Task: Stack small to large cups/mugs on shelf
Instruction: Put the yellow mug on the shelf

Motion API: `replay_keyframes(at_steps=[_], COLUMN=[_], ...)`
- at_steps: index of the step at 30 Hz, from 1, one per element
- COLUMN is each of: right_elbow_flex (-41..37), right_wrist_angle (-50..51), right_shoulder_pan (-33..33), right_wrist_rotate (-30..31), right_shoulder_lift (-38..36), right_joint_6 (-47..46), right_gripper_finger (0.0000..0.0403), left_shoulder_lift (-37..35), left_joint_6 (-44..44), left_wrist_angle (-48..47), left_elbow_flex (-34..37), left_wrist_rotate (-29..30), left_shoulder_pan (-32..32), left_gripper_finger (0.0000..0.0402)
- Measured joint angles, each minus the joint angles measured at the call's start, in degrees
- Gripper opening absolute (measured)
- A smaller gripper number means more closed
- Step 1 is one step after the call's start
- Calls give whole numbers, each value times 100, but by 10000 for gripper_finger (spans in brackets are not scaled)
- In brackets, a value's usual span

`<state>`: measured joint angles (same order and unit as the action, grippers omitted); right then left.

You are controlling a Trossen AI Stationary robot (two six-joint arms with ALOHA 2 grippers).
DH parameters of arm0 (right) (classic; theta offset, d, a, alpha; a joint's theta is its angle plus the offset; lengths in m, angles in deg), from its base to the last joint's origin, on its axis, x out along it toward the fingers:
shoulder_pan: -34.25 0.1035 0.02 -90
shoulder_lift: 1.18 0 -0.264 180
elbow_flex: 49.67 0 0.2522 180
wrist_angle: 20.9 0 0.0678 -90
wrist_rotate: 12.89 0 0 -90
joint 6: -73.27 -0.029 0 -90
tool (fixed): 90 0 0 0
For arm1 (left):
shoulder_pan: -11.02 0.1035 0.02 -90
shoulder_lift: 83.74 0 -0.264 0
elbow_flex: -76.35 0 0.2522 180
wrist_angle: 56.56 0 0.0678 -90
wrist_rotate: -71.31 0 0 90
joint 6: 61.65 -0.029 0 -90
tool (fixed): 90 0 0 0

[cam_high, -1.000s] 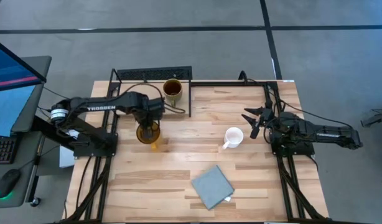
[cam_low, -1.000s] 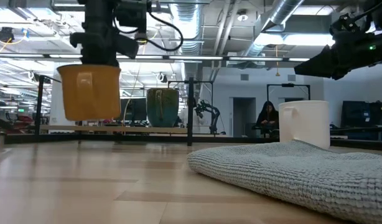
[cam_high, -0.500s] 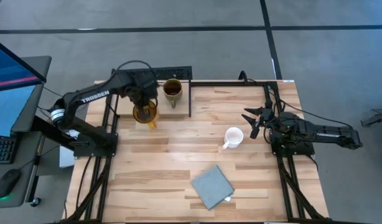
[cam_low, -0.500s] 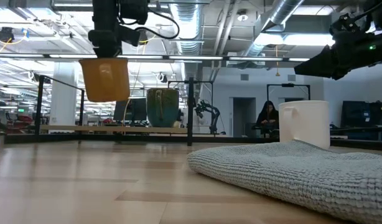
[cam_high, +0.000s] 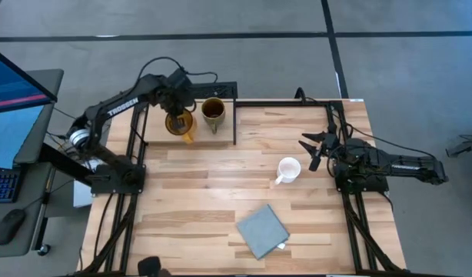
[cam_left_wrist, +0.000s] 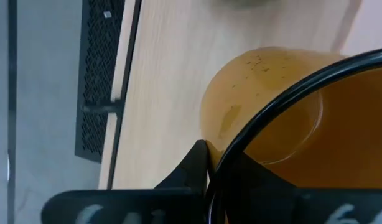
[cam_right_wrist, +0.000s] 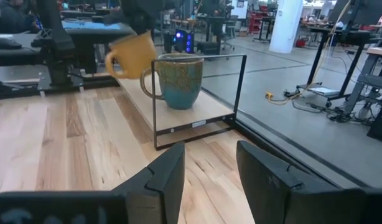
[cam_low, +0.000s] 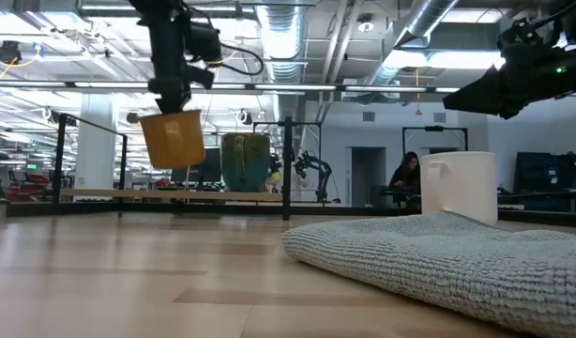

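A yellow-orange mug [cam_high: 179, 123] hangs tilted above the left part of the shelf [cam_high: 221, 132], with my left gripper [cam_high: 177, 114] shut on it. In the low view the mug [cam_low: 173, 138] is clear of the shelf board. An olive-brown mug [cam_high: 213, 111] stands upright on the shelf to its right. A small white mug [cam_high: 288, 168] stands on the table, right of centre. My right gripper [cam_high: 310, 148] waits open just beyond the white mug, near the table's right edge, with nothing between its fingers. My left gripper grips the yellow-orange mug's wall at the rim [cam_left_wrist: 223, 144], one finger inside the mug and one outside [cam_left_wrist: 194, 167]. The fingers come from above, pointing steeply down. The mug hangs below them, tilted, clear of the shelf, its handle [cam_high: 189, 137] toward the table's near side.
A grey folded cloth [cam_high: 261, 230] lies near the table's front edge, at the centre. The shelf has a black frame with an upright post [cam_low: 287, 167] at its right end and a perforated back rail [cam_high: 191, 91]. A monitor and keyboard stand beyond the table's left edge.
My left gripper has carried the yellow-orange mug from above the table toward the far edge and a little upward, to above the shelf beside the olive-brown mug. The mug hung level before and hangs tilted now. The gripper stayed shut on it.
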<state>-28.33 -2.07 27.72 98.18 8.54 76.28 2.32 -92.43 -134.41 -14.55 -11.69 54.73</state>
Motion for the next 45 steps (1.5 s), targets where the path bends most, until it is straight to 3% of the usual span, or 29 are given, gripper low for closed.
replay_keyframes(at_steps=[5,15,20,45], right_elbow_flex=[0,0,0,0], right_wrist_angle=[1,1,1,-48], right_shoulder_pan=[0,-1,0,-2], right_wrist_rotate=[1,1,1,1], right_shoulder_lift=[2,1,2,2], right_joint_6=[0,-2,-2,-4], right_gripper_finger=[169,169,169,169], left_shoulder_lift=[513,1619,1943,2277], left_joint_6=[-302,-767,-921,-1692], left_wrist_angle=[-29,-811,-1174,-788], left_elbow_flex=[-186,-1544,-1889,-1857], left_wrist_rotate=[10,-13,-30,-64], left_shoulder_pan=[252,457,455,461], left_gripper_finger=[7,7,7,7])
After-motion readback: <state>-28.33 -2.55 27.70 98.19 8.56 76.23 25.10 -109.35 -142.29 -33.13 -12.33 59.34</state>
